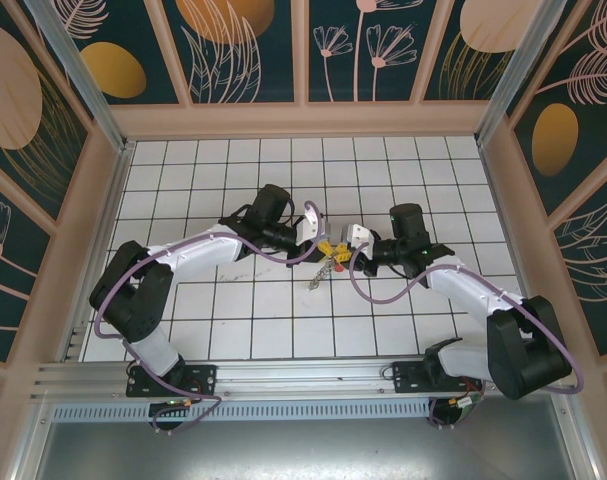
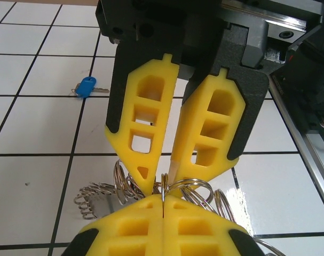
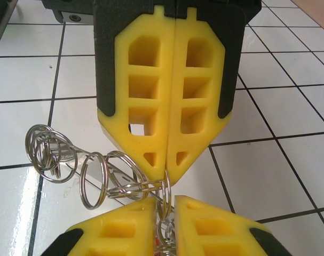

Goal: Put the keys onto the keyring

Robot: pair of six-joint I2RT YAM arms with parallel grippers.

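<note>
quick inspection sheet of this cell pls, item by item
surface: white tiled table, glossy
job's things: keyring, a bunch of silvery rings, held in the left hand; blue-headed key lying loose on a tile
clutter: nothing seen
hands: left hand shut on keyring; right hand part open around it
cables: purple cables looping over the tiles
surroundings: floral wall panels; metal rail at near edge

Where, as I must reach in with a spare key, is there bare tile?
Free: tile rows between the arms and the back wall, and tiles between the arm bases by the front rail. Crowded: the centre, where left tool pinches the keyring and right tool is part open around it; a blue key lies nearby.
</note>
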